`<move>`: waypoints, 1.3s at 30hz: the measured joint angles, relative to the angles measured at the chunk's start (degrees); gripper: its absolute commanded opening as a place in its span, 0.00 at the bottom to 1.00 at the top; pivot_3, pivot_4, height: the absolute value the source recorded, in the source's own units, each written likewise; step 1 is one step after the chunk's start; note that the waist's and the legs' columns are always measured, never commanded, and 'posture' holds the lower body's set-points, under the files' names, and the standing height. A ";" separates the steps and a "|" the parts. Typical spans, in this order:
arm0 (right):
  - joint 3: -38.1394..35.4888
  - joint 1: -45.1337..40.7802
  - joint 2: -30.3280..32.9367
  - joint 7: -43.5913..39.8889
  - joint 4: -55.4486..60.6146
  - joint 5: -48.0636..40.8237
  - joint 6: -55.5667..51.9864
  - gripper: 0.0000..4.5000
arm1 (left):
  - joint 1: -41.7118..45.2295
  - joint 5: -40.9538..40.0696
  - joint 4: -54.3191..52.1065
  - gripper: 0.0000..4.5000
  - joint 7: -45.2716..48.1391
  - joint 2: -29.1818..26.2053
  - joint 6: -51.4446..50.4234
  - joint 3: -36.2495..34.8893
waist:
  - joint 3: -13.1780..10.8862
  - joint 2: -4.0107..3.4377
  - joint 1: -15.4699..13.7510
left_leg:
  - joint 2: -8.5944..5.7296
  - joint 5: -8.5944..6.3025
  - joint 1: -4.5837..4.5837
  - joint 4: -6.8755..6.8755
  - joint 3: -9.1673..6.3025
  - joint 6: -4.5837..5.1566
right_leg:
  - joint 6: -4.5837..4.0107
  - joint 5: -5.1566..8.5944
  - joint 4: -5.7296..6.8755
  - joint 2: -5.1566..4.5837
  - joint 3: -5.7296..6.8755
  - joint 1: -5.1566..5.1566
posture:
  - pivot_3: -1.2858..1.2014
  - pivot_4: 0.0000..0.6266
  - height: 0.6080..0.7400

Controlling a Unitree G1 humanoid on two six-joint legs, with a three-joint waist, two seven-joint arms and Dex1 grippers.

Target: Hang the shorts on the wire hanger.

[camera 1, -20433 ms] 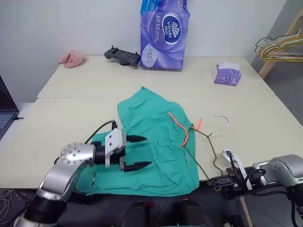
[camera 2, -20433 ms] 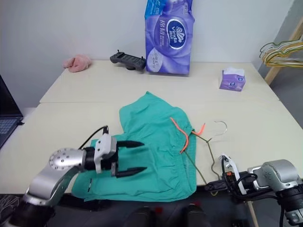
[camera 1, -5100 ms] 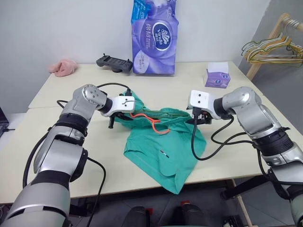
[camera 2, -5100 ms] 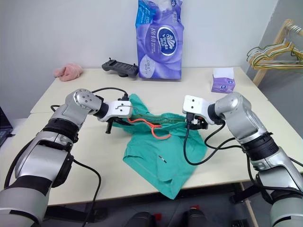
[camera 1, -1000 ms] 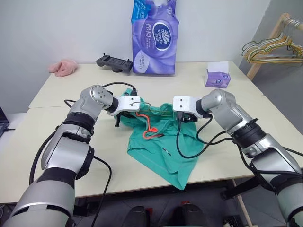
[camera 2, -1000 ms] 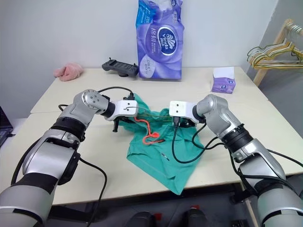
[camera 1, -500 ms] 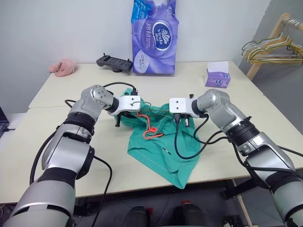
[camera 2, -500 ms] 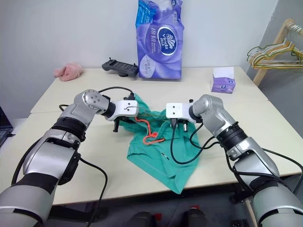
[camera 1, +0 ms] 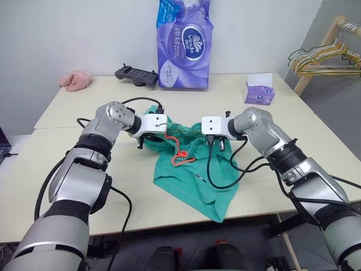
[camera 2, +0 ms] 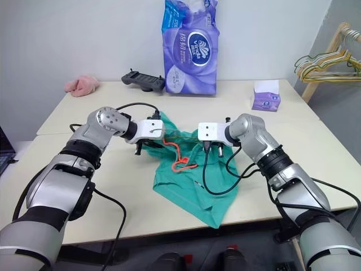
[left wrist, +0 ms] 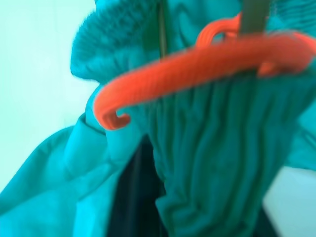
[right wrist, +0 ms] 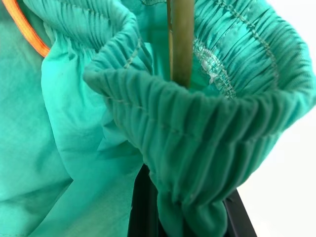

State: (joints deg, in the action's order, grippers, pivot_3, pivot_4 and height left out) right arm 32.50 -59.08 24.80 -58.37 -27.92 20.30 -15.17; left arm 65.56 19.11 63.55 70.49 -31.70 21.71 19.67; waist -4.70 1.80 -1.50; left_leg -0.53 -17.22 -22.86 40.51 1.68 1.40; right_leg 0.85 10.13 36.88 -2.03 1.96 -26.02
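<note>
Shorts (camera 1: 194, 169), one teal pair with an orange drawstring (camera 1: 179, 153), rest partly on the cream table (camera 1: 84, 164) (two tabletops butted) before one purple tissue pack (camera 1: 181, 45). Right gripper (camera 1: 217, 142) pinches their waistband; whether the left gripper (camera 1: 148, 140) grips, I cannot tell. One wire hanger (right wrist: 180, 42) runs inside the waistband.

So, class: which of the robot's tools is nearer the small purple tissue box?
Right. The right tool grips the shorts at the table's middle, diagonally short of the tissue box; the left tool sits farther left, at the waistband.
</note>
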 measured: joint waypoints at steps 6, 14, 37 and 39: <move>-0.45 0.10 0.05 -0.02 1.76 0.18 -1.32 0.00 | 0.61 -2.42 0.12 0.82 2.41 -1.38 -1.69 -2.10 | 0.00 0.00 0.17 | 0.02 0.00 0.00 0.00 0.01 0.00 | 0.00 0.00 0.01 0.02 0.00 -0.02 | 0.56 0.08 1.00; -1.97 2.17 0.74 -0.27 3.56 0.06 -3.19 0.00 | 0.90 -7.84 -0.33 0.99 10.07 -6.77 -8.54 -6.72 | 0.01 0.01 0.05 | 0.01 0.00 -0.02 0.00 0.00 0.00 | 0.00 0.00 0.00 0.02 0.00 -0.01 | 0.56 0.06 1.00; -28.10 18.66 -0.51 10.88 30.32 -15.23 -42.95 0.00 | -22.51 -37.50 -49.49 0.99 4.28 -2.17 -50.39 -23.11 | 0.23 -0.20 0.09 | 0.02 -0.01 0.02 0.09 -0.08 -0.08 | 0.00 0.01 0.00 -0.03 -0.04 0.08 | 0.51 0.05 1.00; -30.52 20.28 -0.97 13.18 33.29 -16.95 -46.79 0.00 | -22.93 -38.18 -49.88 0.99 2.58 0.89 -50.25 -22.04 | 0.23 -0.21 0.10 | 0.01 -0.01 0.02 0.10 -0.08 -0.07 | 0.00 0.01 -0.02 -0.03 -0.04 0.08 | 0.49 0.04 1.00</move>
State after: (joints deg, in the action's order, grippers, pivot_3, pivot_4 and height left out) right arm 1.98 -38.79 23.84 -45.18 5.37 3.35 -61.96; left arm 42.63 -19.07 13.67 73.07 -30.81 -28.54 -2.38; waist -4.47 1.60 -1.40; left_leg -0.52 -17.23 -22.84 40.61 1.60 1.33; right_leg 0.85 10.13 36.86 -2.07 1.92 -25.93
